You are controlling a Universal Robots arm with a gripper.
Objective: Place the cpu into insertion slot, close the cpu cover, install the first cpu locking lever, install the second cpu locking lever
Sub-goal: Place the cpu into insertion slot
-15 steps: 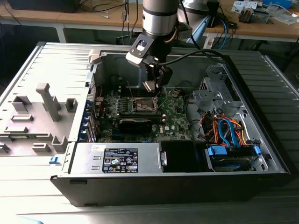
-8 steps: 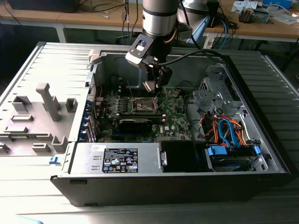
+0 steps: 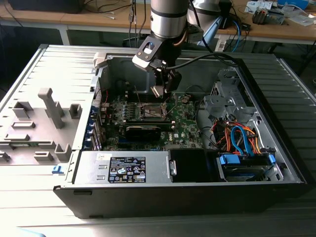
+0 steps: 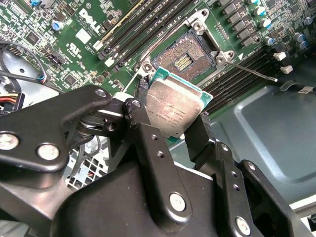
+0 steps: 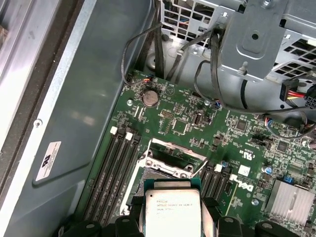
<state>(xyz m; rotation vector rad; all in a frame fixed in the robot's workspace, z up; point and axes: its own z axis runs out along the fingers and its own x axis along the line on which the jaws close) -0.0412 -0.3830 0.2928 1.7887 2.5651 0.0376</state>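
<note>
The pincer (image 4: 173,121) is clamped narrow on the cpu (image 4: 173,104), its 2 fingers (image 4: 144,123) pressing opposite edges of the chip so that the silvery top faces both wrist views. The cpu hangs clear above the insertion slot (image 4: 182,57), touching nothing else. In the exterior view the slot (image 3: 152,112) lies at about 6 o'clock from the pincer (image 3: 160,89), and the round coin battery (image 3: 185,98) at about 4 o'clock. The slot looks open and bare, its contact field exposed. In the first wrist view the cpu cover (image 5: 168,168) appears swung up just beyond the chip (image 5: 172,212), and a thin locking lever (image 4: 252,71) juts out beside the slot. The main hazard is likely a crooked landing: in the exterior view the chip seems tilted rather than level, so 1 edge or corner could meet the slot first and bend the fine contacts. A second risk is rotation. If the chip's outline is not square with the slot's rim, it would ride on the rim instead of dropping in. The grasp is only on thin edges, so a nudge against the raised cover or the lever could shift the chip between the fingers or knock it onto the green board (image 5: 197,123). The arm (image 3: 168,19) drops in from 12 o'clock of the exterior view, wrist bent, with the pincer aimed down into the open computer case (image 3: 276,148) over the board.
</note>
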